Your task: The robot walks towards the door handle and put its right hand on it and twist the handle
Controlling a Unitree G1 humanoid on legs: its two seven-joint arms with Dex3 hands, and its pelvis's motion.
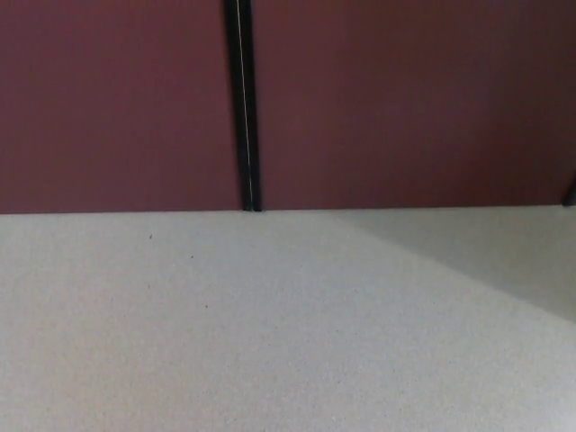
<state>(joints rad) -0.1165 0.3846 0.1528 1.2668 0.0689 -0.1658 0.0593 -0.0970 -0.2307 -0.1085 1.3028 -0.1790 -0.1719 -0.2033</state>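
From where I stand, all that shows is the lower part of a dark maroon door filling the upper half of the frame, split by a black vertical seam left of centre that runs down to the floor line. Below that, a pale speckled floor takes up the lower half, with a slightly darker shaded wedge spreading toward the lower right. A small dark shape sits at the right edge, where the door meets the floor; I cannot tell what it is. No door handle shows anywhere, so it must lie out of the frame, presumably higher up on the door. Neither of the robot's hands is in the picture, and I cannot tell how their fingers are set. By my reckoning this is the approach step, with the robot close to the door and looking down at its foot. Next it needs the handle brought into sight, then the right hand raised and reached to it before any twisting can begin.
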